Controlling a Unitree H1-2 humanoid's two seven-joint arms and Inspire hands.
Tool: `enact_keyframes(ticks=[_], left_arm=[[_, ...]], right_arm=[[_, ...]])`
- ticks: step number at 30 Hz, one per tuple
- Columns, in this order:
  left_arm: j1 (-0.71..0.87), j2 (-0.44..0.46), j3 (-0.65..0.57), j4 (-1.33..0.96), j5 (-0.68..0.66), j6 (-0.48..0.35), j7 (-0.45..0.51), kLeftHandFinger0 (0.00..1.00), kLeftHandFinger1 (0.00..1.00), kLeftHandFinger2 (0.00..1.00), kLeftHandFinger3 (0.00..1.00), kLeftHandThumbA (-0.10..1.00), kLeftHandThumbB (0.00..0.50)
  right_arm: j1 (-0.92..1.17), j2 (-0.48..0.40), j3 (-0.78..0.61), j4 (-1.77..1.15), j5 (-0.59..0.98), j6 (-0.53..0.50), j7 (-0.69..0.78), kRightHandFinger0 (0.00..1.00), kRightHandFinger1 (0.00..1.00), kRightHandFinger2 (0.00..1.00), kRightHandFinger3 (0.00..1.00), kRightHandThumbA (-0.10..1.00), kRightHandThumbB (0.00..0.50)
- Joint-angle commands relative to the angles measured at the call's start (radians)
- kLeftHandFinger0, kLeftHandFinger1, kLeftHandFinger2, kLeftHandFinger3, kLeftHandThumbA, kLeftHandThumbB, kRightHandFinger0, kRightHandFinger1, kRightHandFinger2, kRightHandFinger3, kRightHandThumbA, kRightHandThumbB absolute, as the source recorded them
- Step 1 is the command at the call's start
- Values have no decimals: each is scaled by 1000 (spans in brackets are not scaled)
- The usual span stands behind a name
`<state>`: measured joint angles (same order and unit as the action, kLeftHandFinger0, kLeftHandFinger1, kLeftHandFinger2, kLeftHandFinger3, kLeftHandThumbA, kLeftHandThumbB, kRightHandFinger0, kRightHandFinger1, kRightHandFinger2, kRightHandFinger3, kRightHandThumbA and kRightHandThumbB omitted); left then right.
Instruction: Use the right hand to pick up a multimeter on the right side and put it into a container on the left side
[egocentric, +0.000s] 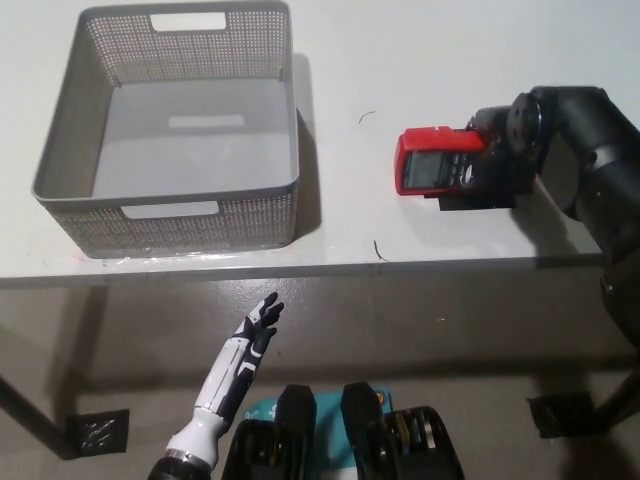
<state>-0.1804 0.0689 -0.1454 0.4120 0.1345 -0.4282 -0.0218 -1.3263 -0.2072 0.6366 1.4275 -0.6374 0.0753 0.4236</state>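
The black right hand (497, 150) is covering the right end of the red, rectangular multimeter (432, 163), which is standing on its long edge on the white table (400, 60), well to the right of the container; whether its fingers are closed on the casing cannot be told. A good grasp would wrap both broad faces before lifting. The grey perforated plastic basket (160, 235) is sitting empty. The white left hand (258, 325) is resting, fingers spread, below the table edge.
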Motion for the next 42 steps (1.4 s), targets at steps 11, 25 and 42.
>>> enact_keyframes(ticks=[11, 25, 42], left_arm=[[-47, 7, -5, -3, 15, -42, 14, 1000, 1000, 1000, 1000, 1000, 448], [-42, 8, 0, -7, 26, -42, 12, 1000, 1000, 1000, 1000, 1000, 439], [12, 2, -1, -24, 38, -42, 27, 1000, 1000, 1000, 1000, 1000, 432]], right_arm=[[106, -31, -509, 10, 354, 9, -264, 16, 524, 858, 1000, -100, 134], [133, -33, -1400, 20, 1017, 162, -137, 0, 90, 574, 1000, -100, 133], [74, 62, -1661, -2, 1063, 211, -96, 0, 175, 602, 940, -100, 85]])
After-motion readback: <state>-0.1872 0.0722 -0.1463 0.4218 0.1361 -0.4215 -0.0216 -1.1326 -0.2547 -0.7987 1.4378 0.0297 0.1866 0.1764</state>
